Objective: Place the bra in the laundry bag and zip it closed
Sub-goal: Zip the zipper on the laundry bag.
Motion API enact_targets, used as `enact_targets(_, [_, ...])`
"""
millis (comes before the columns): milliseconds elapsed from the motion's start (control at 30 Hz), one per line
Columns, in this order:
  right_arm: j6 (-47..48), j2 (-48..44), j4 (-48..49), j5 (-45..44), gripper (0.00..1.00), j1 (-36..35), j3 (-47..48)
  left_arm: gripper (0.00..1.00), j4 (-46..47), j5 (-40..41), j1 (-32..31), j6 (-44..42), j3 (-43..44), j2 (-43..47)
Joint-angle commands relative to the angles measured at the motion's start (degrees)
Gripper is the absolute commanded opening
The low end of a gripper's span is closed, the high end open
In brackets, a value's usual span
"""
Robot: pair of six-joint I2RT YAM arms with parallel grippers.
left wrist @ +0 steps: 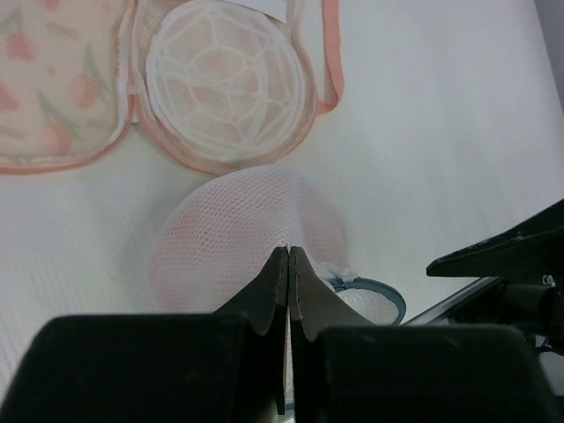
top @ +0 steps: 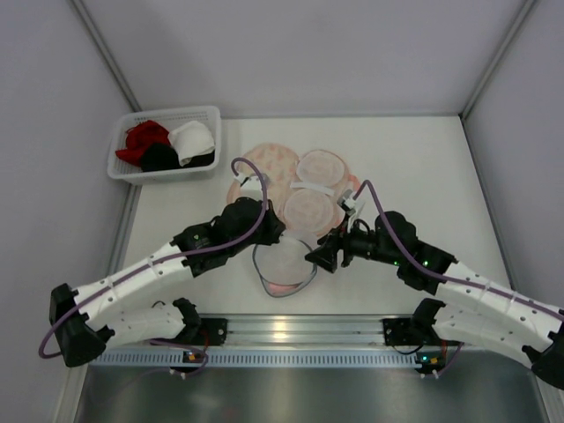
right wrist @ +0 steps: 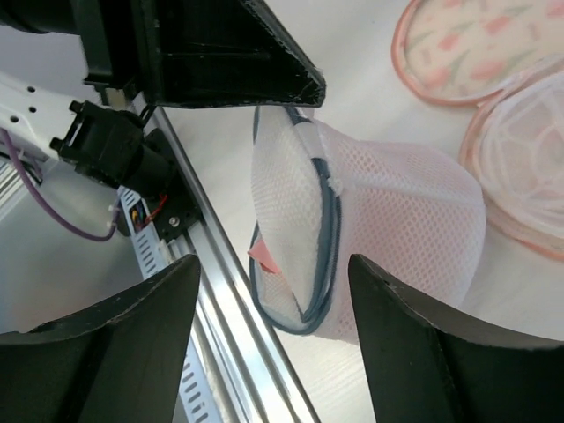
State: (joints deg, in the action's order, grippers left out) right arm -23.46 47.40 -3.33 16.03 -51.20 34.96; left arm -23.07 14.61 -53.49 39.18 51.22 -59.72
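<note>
Your left claw (left wrist: 289,250) was pinched shut well above the tabletop (left wrist: 441,132). Your right claw (right wrist: 273,264) stood wide apart just beside it.

- I see bare table (top: 423,167) at upper right.
- The basket (top: 163,174) blocks the upper left.
- The laundry bag (top: 273,163) and mesh dome (top: 284,263) fill my centre lane.

Peach floral laundry bag (top: 275,163), pale pink bra (top: 284,260)
</note>
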Motion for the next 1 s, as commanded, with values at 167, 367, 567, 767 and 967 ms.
enact_targets(167, [1.0,1.6,-0.1,-11.6,0.61,0.6,1.0,0.0,3.3,3.9,-3.3,-4.1,6.9,2.4])
enact_targets(367, [0.6,-0.8,2.1,-15.0,0.49,0.7,-0.4,0.0,4.1,5.2,-4.9,-6.1,5.7,5.8])
enact_targets(567, [-0.2,-1.9,7.5,-2.2,0.39,0.7,0.5,0.0,3.6,9.6,-5.1,-1.8,6.7,4.4])
enact_targets(767, [-0.4,2.1,9.9,-1.2,0.42,0.0,-1.6,0.0,3.8,10.3,-5.6,-1.8,7.0,2.1])
enact_targets(967, [-2.0,8.0,11.5,-1.3,0.67,0.0,-0.9,0.0,3.6,16.5,-5.6,-0.1,7.3,4.3])
